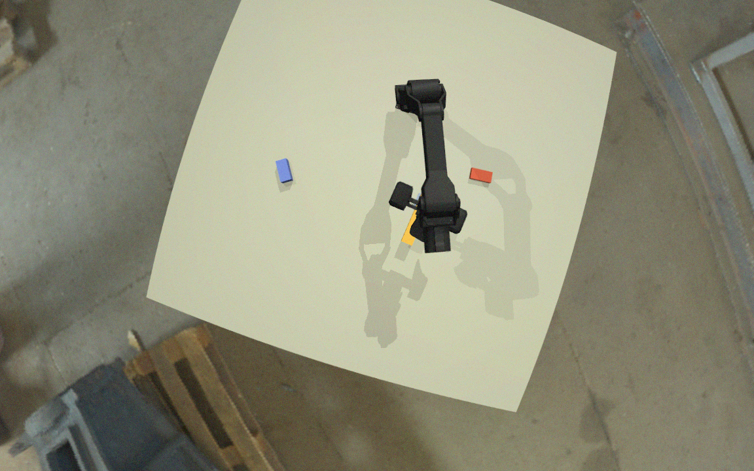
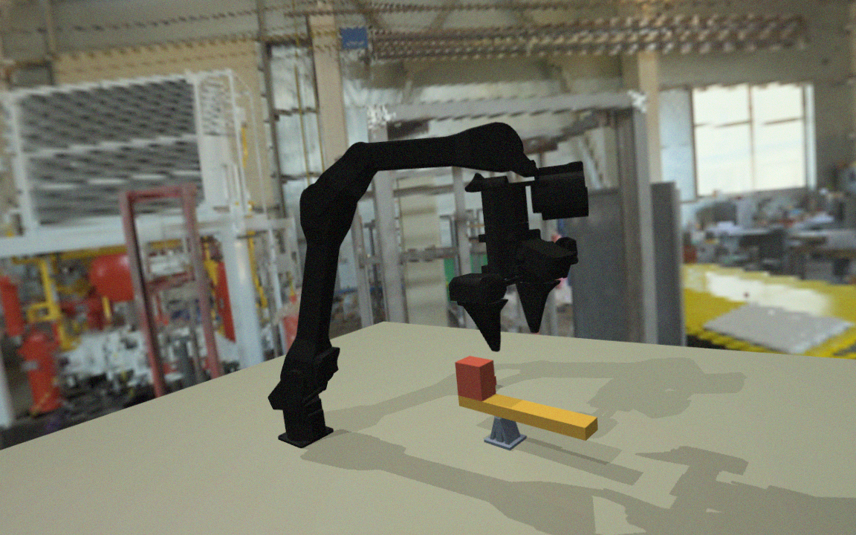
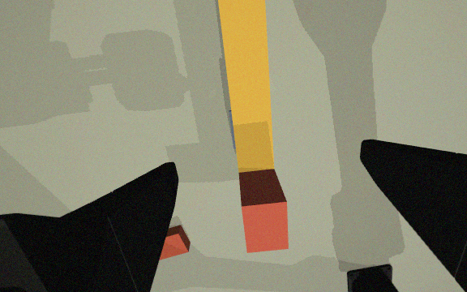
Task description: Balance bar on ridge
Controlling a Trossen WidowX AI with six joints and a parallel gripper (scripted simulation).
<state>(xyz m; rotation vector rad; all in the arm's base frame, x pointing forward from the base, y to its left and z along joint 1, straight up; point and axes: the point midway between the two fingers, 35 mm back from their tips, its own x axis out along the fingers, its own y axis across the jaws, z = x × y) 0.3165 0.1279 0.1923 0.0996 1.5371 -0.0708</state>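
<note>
End effector [image 2: 514, 332] spread wide and empty above yellow bar [image 2: 537, 415], bar resting across grey ridge [image 2: 504, 433]

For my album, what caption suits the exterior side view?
Open black claw hovering above a yellow bar with a red cube end, resting on a small grey ridge.

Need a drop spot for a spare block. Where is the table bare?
Bare: between the blue block and the arm base; the near table strip. Crowded: around the yellow bar on its ridge, under the open gripper, near the red block.
</note>
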